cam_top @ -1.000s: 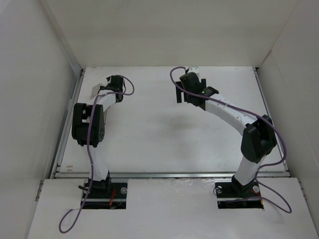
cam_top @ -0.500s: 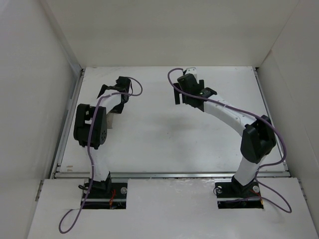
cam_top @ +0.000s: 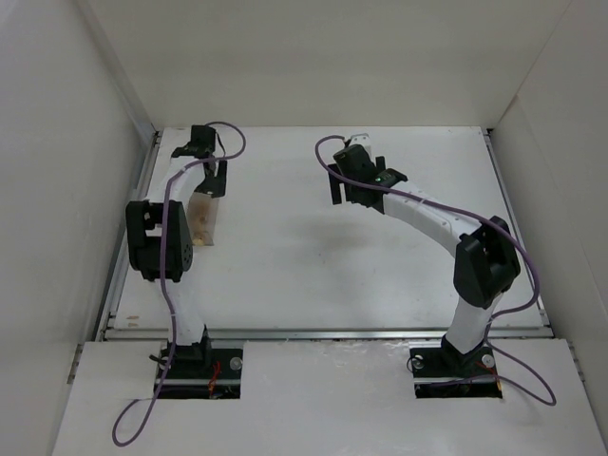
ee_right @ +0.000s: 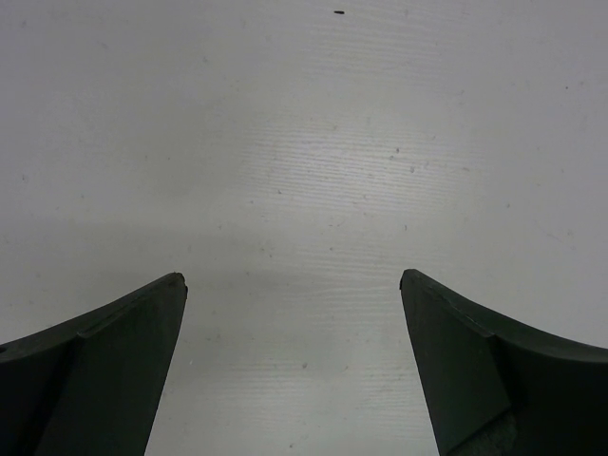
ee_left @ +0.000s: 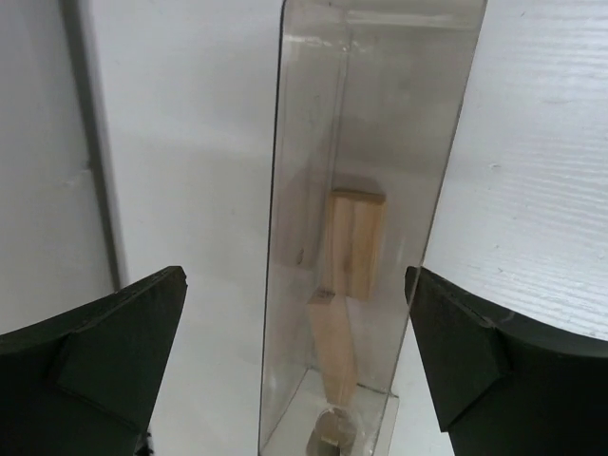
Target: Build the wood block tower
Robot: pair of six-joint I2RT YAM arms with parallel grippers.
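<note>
Two light-tan wooden blocks [ee_left: 356,249] of the wood block tower show through a clear plastic container [ee_left: 313,142], one lying end-on past the other. In the left wrist view the container sits between the wide-apart fingers of my left gripper [ee_left: 294,277], which is open and touches nothing. From above, the container [cam_top: 202,217] lies at the table's left side, just in front of my left gripper [cam_top: 211,179], and the blocks [cam_top: 199,226] are a faint tan patch. My right gripper [cam_top: 346,182] [ee_right: 293,275] hangs open over bare table at the far middle.
White walls close in the table on the left, back and right. A metal rail [cam_top: 128,237] runs along the left edge beside the container. The white tabletop [cam_top: 313,256] stretches between the two arms.
My left gripper has opened and let go of the clear container, then moved a little. The container now rests on the table. My right gripper barely moved.
</note>
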